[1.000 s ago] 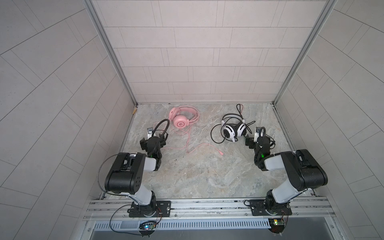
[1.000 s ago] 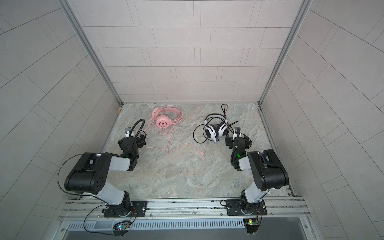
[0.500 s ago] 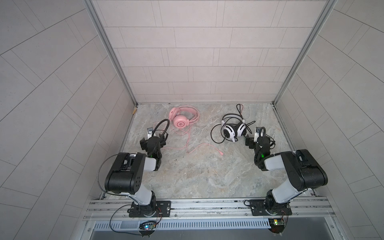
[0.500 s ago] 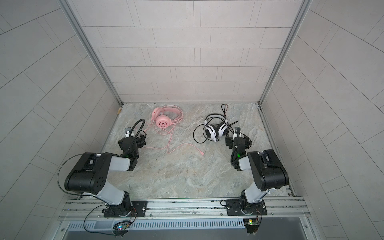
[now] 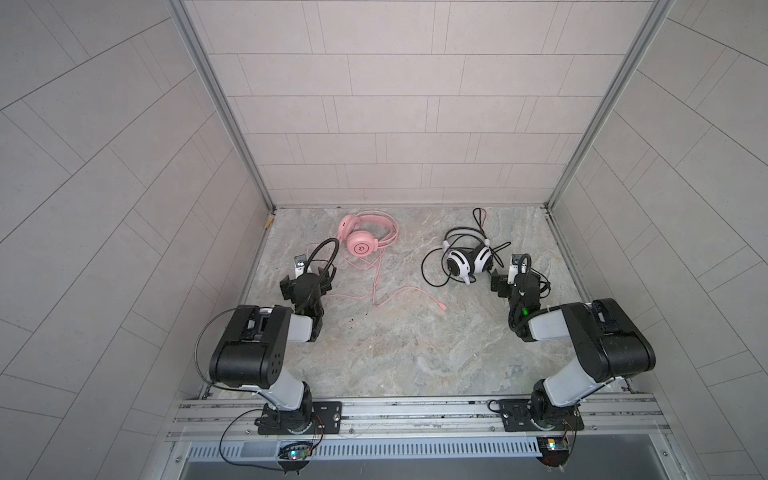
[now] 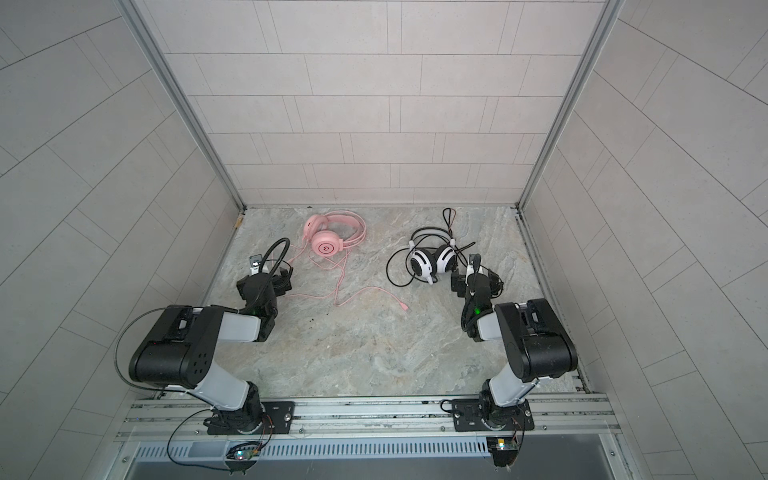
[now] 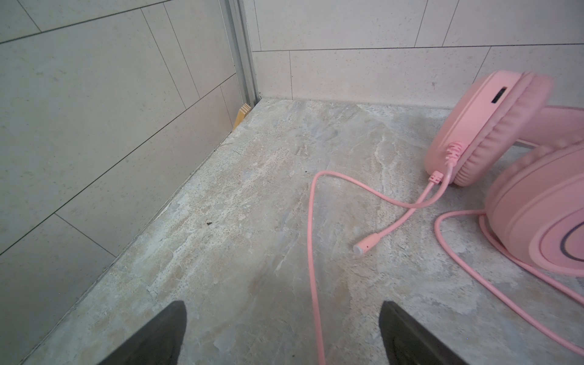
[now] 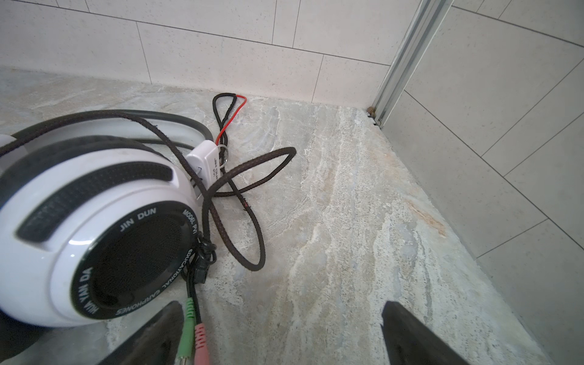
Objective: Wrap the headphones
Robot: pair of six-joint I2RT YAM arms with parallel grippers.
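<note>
A: Where was everything?
B: The pink headphones (image 5: 361, 248) lay back left on the counter (image 5: 415, 353), and the white-and-black headphones (image 5: 459, 262) back right, with their cables loose.
A: And your grip?
B: Your left fingers (image 7: 158, 335) and right fingers (image 8: 417, 335) stood wide apart, holding nothing.

Same kit on left arm (image 5: 257, 345) and right arm (image 5: 602, 345): both are wearing boxy black joint housings with light grey links between. The left's big housing is showing a cluster of small holes (image 5: 272, 365). Black base plates (image 5: 299, 415) are showing screw heads and sitting on the aluminium rail (image 5: 415, 409). A thin black cable (image 5: 196, 347) is looping off the left arm's side, and a thicker black hose (image 5: 319, 248) is arcing over its wrist. Green LEDs (image 5: 304, 311) are glowing at both wrists. White camera brackets (image 5: 300, 266) are sticking up there. Matte black wedge fingers (image 7: 151, 338) are showing on left pincer (image 7: 281, 305) and right pincer (image 8: 282, 305). Small lit boards (image 5: 295, 456) are hanging under each base on thin wires.
</note>
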